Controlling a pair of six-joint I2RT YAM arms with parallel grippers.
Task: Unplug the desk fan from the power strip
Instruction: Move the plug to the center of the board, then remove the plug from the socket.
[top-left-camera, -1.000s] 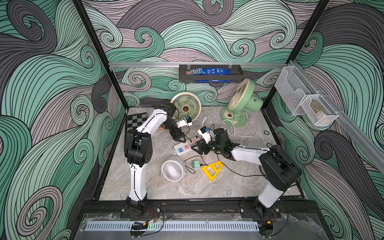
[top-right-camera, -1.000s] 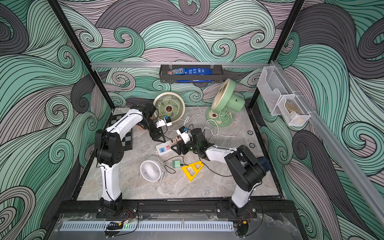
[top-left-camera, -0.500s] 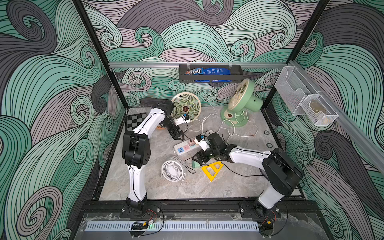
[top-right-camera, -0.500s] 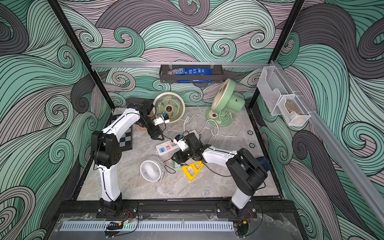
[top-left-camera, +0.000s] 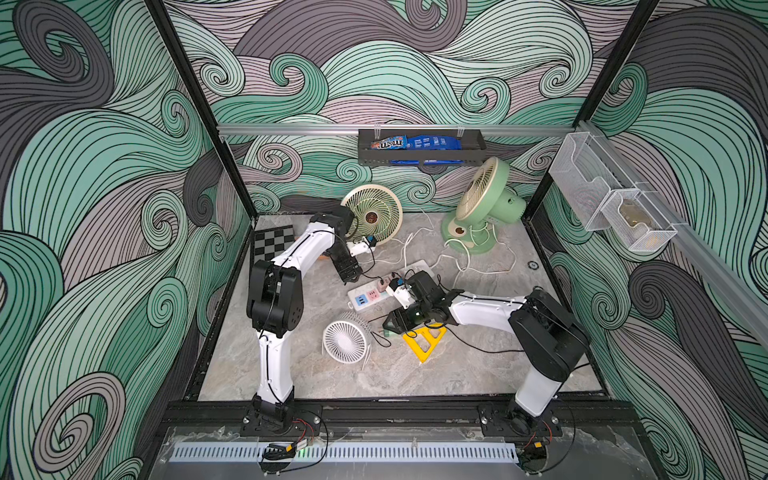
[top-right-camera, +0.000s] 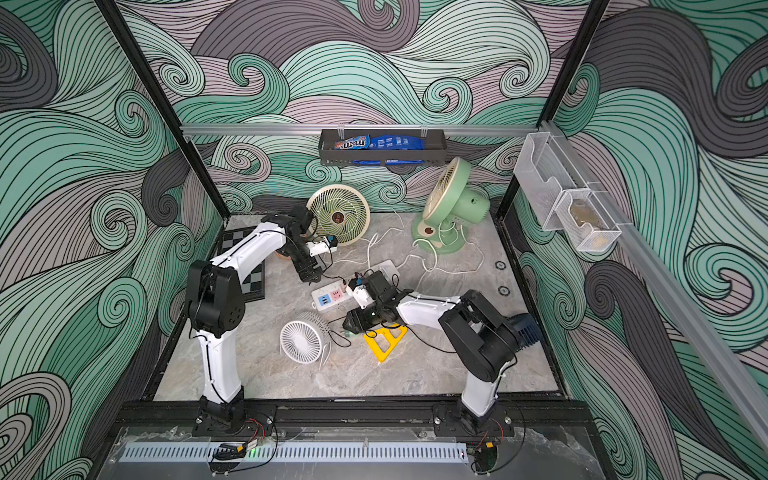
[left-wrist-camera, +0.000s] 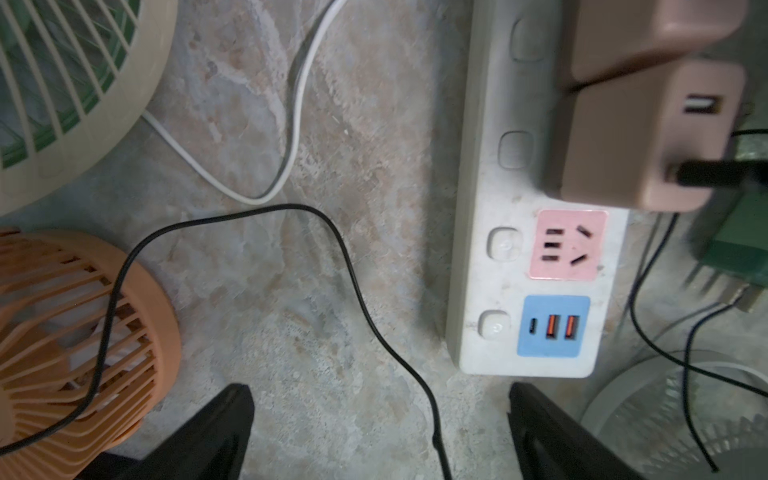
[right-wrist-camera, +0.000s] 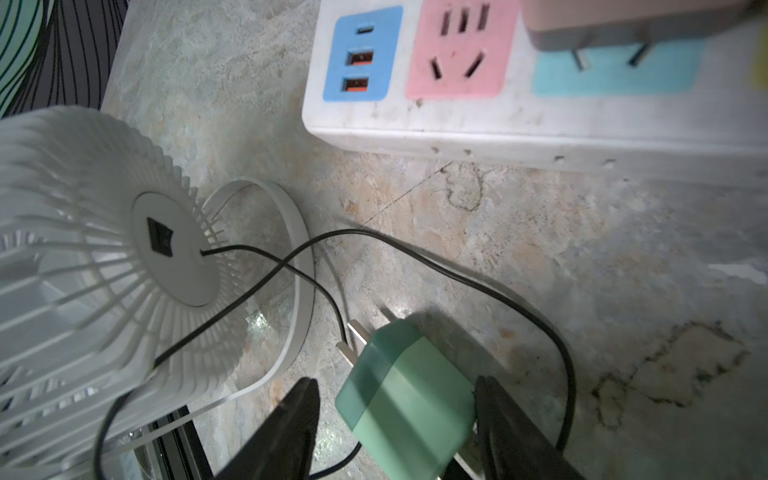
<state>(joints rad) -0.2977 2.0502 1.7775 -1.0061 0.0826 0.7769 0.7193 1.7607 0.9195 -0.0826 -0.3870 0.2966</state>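
Observation:
The white power strip (top-left-camera: 368, 297) (top-right-camera: 332, 299) lies mid-table, its blue and pink sockets bare in the left wrist view (left-wrist-camera: 478, 208). A small white desk fan (top-left-camera: 345, 343) (right-wrist-camera: 83, 270) stands just in front of it. Its black cord leads to a green plug (right-wrist-camera: 409, 395) that is out of the strip, prongs showing, low over the table. My right gripper (top-left-camera: 392, 326) (right-wrist-camera: 395, 382) stands round that plug: one finger touches it, the other shows a small gap. My left gripper (top-left-camera: 349, 274) (left-wrist-camera: 379, 388) hangs wide open behind the strip's end, with a black cord between its fingers.
Two pink adapters (left-wrist-camera: 648, 137) sit in the strip. An orange fan (left-wrist-camera: 75, 332), a cream fan (top-left-camera: 372, 214) and a green fan (top-left-camera: 484, 203) stand at the back with loose white cords. A yellow triangle ruler (top-left-camera: 424, 338) lies by my right gripper, a chessboard (top-left-camera: 272, 241) at the back left.
My right gripper has moved from the strip toward the table's front, down beside the white fan, to the green plug. My left gripper has opened wider near the strip.

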